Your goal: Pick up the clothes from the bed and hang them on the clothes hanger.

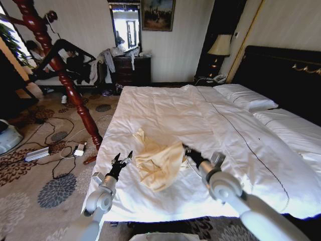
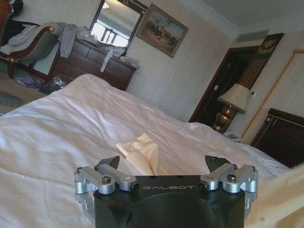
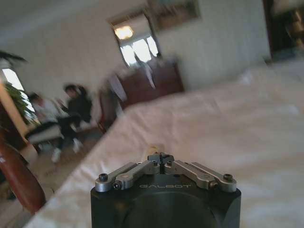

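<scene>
— White duvet of the large bed [image 1: 200,115] lay bare across the frame's centre and right?
— Yes; a crumpled cream garment [image 1: 158,161] sat lower centre. Left gripper [image 1: 122,159] spread wide beside it; right gripper [image 1: 186,150] pinched closed at its edge.

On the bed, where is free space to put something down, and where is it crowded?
Free: the wide duvet of the bed between the cream garment and the pillows, and right of the dark stitched line. Crowded: the near edge, where the open left end effector and shut right end effector flank the garment.
</scene>
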